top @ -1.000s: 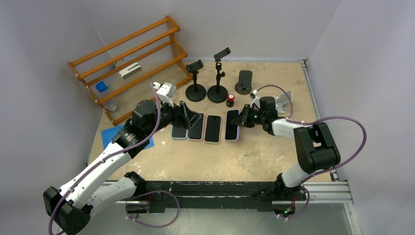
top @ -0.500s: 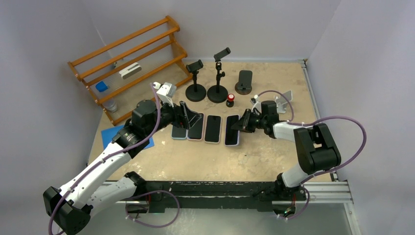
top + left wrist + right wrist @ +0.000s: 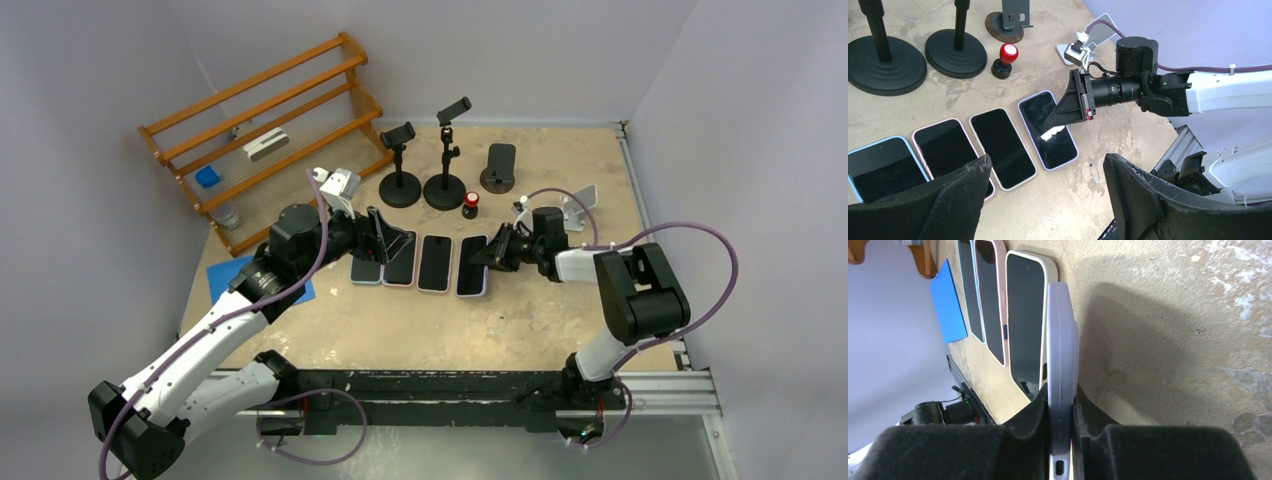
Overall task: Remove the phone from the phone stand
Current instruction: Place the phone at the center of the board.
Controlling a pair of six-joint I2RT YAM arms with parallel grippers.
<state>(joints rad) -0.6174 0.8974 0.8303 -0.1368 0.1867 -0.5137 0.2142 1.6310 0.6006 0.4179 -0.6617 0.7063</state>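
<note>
A lavender-cased phone point(image 3: 472, 268) is pinched near the middle of its right long side by my right gripper point(image 3: 493, 250), which is shut on it. The phone lies nearly flat, low over the table, at the right end of a row of three other phones point(image 3: 435, 263). In the right wrist view the phone point(image 3: 1062, 335) runs edge-on between the fingers point(image 3: 1033, 415). In the left wrist view the phone point(image 3: 1049, 131) shows screen up. My left gripper point(image 3: 1048, 167) is open and empty above the row's left end. An empty white phone stand point(image 3: 579, 206) sits behind the right wrist.
Two black pole stands point(image 3: 401, 186) point(image 3: 444, 188) and a black dock stand point(image 3: 499, 166) stand at the back, with a red stamp point(image 3: 470, 205) near them. A wooden rack point(image 3: 260, 130) is at the back left. A blue sheet point(image 3: 232, 276) lies at the left.
My right gripper has brought the lavender phone lower and flatter, beside the row of phones, and its wrist has shifted slightly toward the front. The left arm has not moved.
</note>
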